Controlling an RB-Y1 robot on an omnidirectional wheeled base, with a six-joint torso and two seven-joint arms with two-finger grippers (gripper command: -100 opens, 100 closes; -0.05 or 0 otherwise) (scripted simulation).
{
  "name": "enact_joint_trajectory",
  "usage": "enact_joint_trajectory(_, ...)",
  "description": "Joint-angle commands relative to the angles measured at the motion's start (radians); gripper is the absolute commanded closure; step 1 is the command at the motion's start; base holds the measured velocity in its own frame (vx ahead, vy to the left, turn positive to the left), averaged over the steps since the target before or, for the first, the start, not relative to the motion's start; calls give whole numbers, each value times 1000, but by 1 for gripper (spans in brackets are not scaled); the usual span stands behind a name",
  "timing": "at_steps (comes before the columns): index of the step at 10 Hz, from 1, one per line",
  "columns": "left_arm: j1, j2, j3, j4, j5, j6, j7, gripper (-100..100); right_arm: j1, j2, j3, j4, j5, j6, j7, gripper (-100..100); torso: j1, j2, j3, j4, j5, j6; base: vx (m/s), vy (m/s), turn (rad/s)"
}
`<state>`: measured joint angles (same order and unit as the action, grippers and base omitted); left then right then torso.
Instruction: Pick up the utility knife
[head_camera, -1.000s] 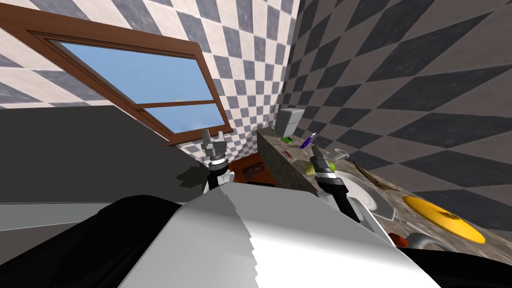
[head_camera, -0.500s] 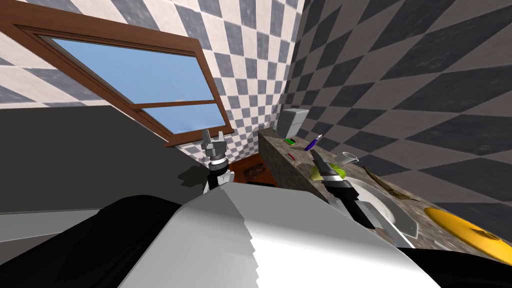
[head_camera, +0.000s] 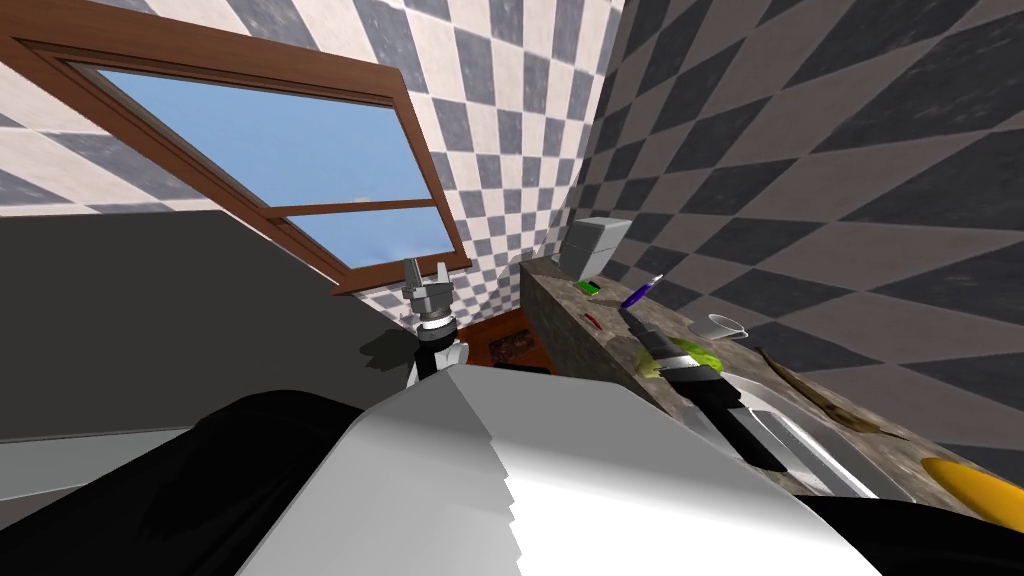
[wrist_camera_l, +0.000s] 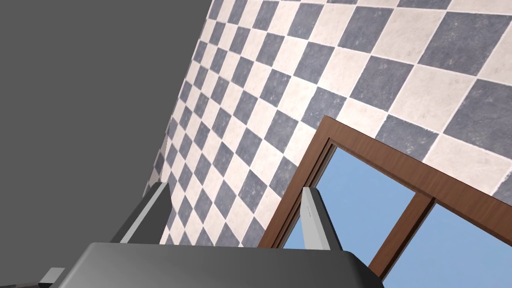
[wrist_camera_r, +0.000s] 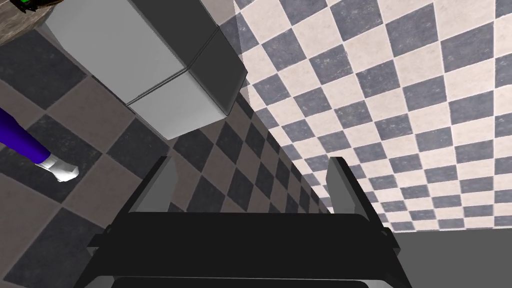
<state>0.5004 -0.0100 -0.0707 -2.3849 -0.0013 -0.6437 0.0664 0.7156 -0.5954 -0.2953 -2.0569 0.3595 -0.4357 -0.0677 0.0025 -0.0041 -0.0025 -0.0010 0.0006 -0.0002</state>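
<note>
**dan:** quick q, where's the utility knife (wrist_camera_r: 22, 139) rn?

**mo:** on the counter (head_camera: 560, 312), far end, up against the dark checked wall (head_camera: 800, 180). afaict it's the one w/ the purple handle and pale tip, tilted, tip end up toward that wall. It sits between the grey box (head_camera: 592, 245) and a small white cup (head_camera: 722, 326). Can't tell if the tip actually touches the wall tbh.

**dan:** and the right gripper (wrist_camera_r: 251, 165)?

**mo:** hanging over the counter, aimed at the corner where the two walls meet. Fingers spread wide, fully released. Knife is near but apart from them, off to one side and not in the gap.

**dan:** other stuff close by?

**mo:** yep. Thin red thing (head_camera: 592, 321) lying on the counter just beside the gripper, on the side away from the wall. Green and black thing (head_camera: 590, 288) by the foot of the grey box. Lime-green thing (head_camera: 695, 350) on the counter right behind the gripper, partly under the arm. No idea what those three are, too small.

**dan:** left side?

**mo:** left gripper (head_camera: 426, 268) is held up beside the lower corner of the window (head_camera: 300, 170), well apart from the counter. Fingers apart there too, released.
</note>
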Motion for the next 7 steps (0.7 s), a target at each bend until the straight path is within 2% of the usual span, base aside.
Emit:
enact_joint_trajectory(1,0,0,0,0,0,0,0,0,13,-32,-7,7,19,-4,-3,-100,0,0,0,0,0,0,19,7,22)
enact_joint_trajectory(2,0,0,0,0,0,0,0,0,32,-71,-21,33,56,-12,-11,-100,-2,2,1,0,0,0,34,0,58)
enact_joint_trajectory(3,0,0,0,0,0,0,0,0,32,-83,-21,33,56,-12,-11,-100,-3,2,1,1,-1,0,35,-1,51)
enact_joint_trajectory(4,0,0,0,0,0,0,0,0,52,-123,-33,59,92,-20,-21,-100,-3,2,1,1,-1,0,46,13,58)
enact_joint_trajectory(5,0,0,0,0,0,0,0,0,52,-134,-33,59,92,-20,-21,-100,-2,2,1,0,-1,0,26,4,35)
enact_joint_trajectory(6,0,0,0,0,0,0,0,0,71,-172,-44,86,129,-28,-32,-100,-2,2,1,1,-1,0,34,4,56)
enact_joint_trajectory(7,0,0,0,0,0,0,0,0,71,-185,-44,86,129,-28,-32,-100,-2,2,1,1,-1,0,18,6,27)
